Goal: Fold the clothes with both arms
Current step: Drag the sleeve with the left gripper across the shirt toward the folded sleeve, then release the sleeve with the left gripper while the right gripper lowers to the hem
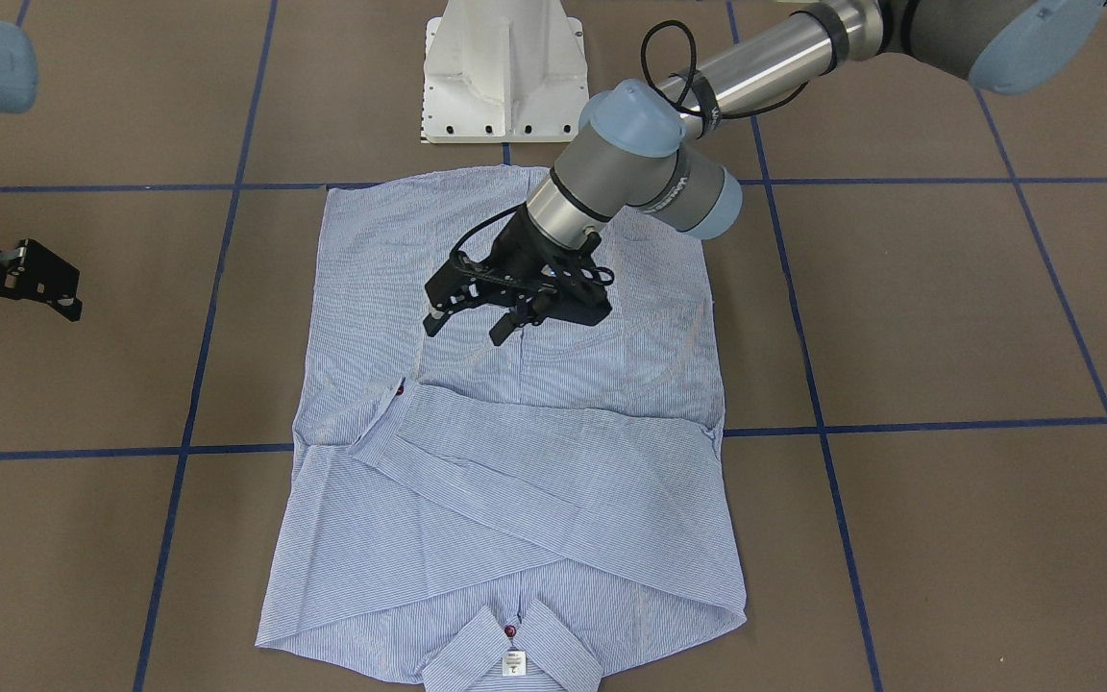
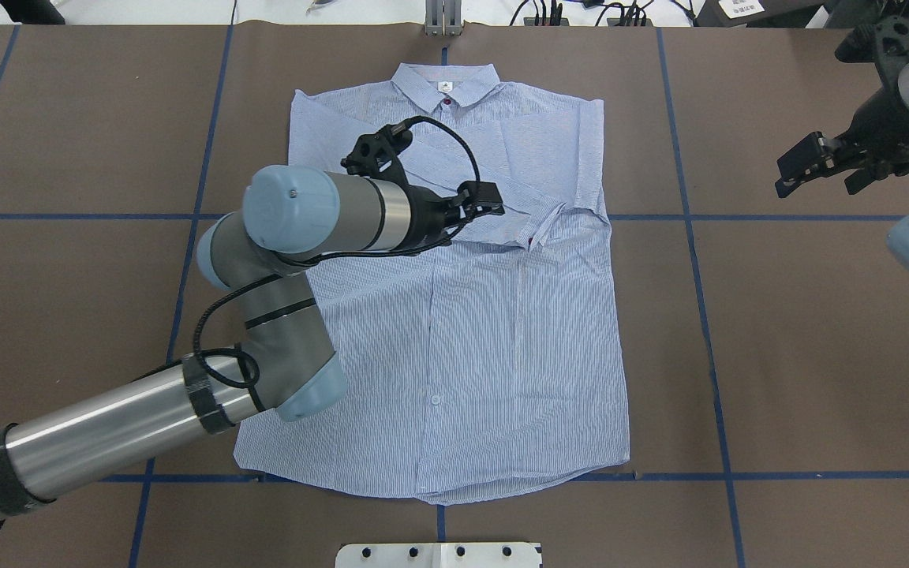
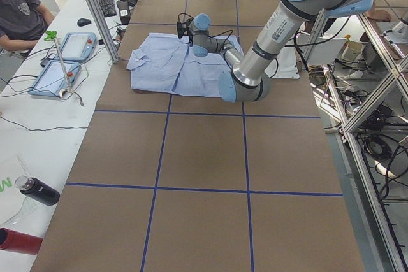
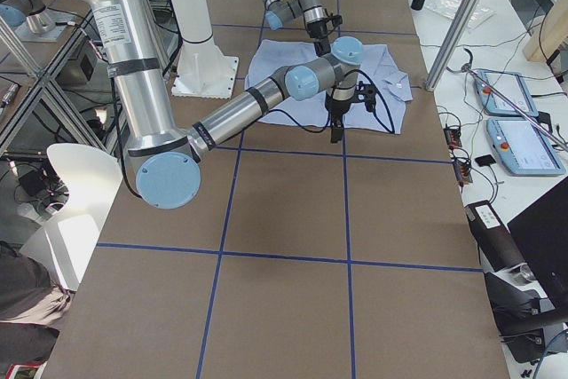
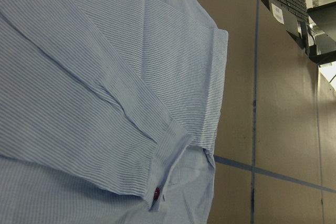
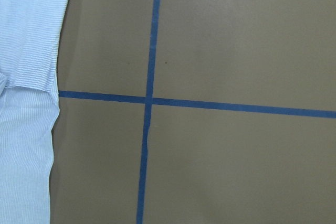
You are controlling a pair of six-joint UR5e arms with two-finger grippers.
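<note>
Left arm [image 2: 107, 430] fills the near corner of the overhead view, crossing the left side edge of the shirt [image 1: 534, 481]. The left gripper [image 1: 467, 327] points down over the shirt's middle with its jaws well apart and nothing between them. It hangs well above the cloth, and the tips do not touch it. Just beyond it, on the collar side, both sleeves lie folded across the chest. The upper one ends in a cuff [image 1: 390, 413] with a dark red button [image 1: 401, 389], which also shows in the left wrist view.

The shirt lies flat and front up on the brown table [image 1: 947, 317], with its hem toward the robot's base [image 1: 504, 72]. The collar [image 1: 553, 646] is at the far edge, with a small white label [image 1: 513, 661] inside it. Blue tape [image 1: 899, 424] marks the table in squares, and one line runs under the shirt.

The right gripper [image 2: 821, 183] hangs over bare table well off the shirt's right side, jaws parted and holding nothing. Its wrist view shows only the shirt's edge and crossed tape.
</note>
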